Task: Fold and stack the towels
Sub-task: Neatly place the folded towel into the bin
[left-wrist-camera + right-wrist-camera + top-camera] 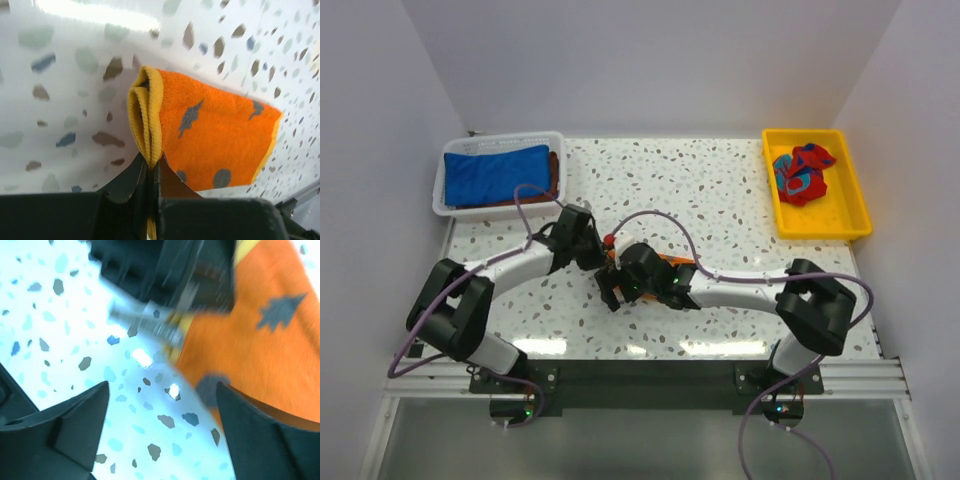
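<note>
The desk (720, 190) is carrying a white basket (500, 137), far left, with a blue towel (500, 175), and a yellow tray (860, 215), far right, with a red towel (803, 172). The orange towel (215, 135) is sitting mid-desk. The left jaws are clamping tight on its folded edge, and the right jaws are gaping wide and empty beside it.

Over the feed I saw two arms of glossy white tubes and bulky matte-black joint housings, the left arm (515, 262) and right arm (740, 293), both mounted on the black metal base rail (640, 378). A lilac cable (665, 215) looped up from that rail along each. Below the rail, small green lights (527, 410) glowed. The right gripper (160, 410) had dark, wedge-shaped plastic fingers (75, 435).
</note>
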Action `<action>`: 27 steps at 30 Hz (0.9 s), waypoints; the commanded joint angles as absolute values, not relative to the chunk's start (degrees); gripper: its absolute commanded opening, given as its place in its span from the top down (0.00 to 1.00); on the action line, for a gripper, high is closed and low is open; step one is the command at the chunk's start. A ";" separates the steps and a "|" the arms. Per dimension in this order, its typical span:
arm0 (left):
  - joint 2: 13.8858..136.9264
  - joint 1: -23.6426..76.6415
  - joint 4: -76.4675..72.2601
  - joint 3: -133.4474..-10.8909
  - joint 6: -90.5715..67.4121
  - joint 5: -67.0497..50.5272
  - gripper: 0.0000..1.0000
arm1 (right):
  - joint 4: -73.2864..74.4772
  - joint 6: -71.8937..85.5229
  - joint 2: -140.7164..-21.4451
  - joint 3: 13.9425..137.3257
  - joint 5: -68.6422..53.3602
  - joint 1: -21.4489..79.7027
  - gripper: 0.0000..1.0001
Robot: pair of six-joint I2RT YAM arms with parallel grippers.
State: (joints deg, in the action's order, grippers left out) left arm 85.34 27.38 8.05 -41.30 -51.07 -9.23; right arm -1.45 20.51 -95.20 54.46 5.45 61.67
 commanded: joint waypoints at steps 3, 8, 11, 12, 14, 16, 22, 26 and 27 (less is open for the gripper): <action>87.89 24.09 22.38 -57.28 -38.16 1.91 1.00 | 3.58 18.81 -85.98 52.83 9.66 58.90 0.03; 91.22 15.66 29.43 -72.38 -29.37 5.36 1.00 | 9.48 16.62 -79.29 50.54 11.95 55.90 0.01; 95.35 12.05 34.79 -83.88 -24.18 7.99 1.00 | 13.87 16.00 -76.56 49.66 12.92 55.29 0.01; 96.58 11.43 37.68 -86.89 -23.04 8.87 1.00 | 14.41 15.91 -76.12 49.31 13.01 55.11 0.01; 100.71 9.41 40.07 -95.04 -20.22 10.28 1.00 | 15.64 15.91 -75.32 49.04 13.36 54.85 0.01; 103.43 7.04 42.62 -99.82 -18.64 10.89 1.00 | 16.34 15.73 -75.23 49.04 13.36 54.67 0.01; 115.47 1.68 48.51 -118.46 -15.13 11.77 1.00 | 19.24 13.28 -76.90 51.24 14.32 54.14 0.01; 119.26 0.00 48.16 -123.92 -10.38 11.87 1.00 | 20.47 11.96 -78.22 52.56 15.03 53.44 0.01; 119.88 -1.83 49.03 -124.62 -9.59 11.95 1.00 | 20.57 11.87 -78.74 52.91 15.12 53.35 0.01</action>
State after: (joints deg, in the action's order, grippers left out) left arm 118.41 0.56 45.80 -120.38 -15.20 10.20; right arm 19.22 13.76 -77.73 49.93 13.08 53.87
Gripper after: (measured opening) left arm 0.070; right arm 0.986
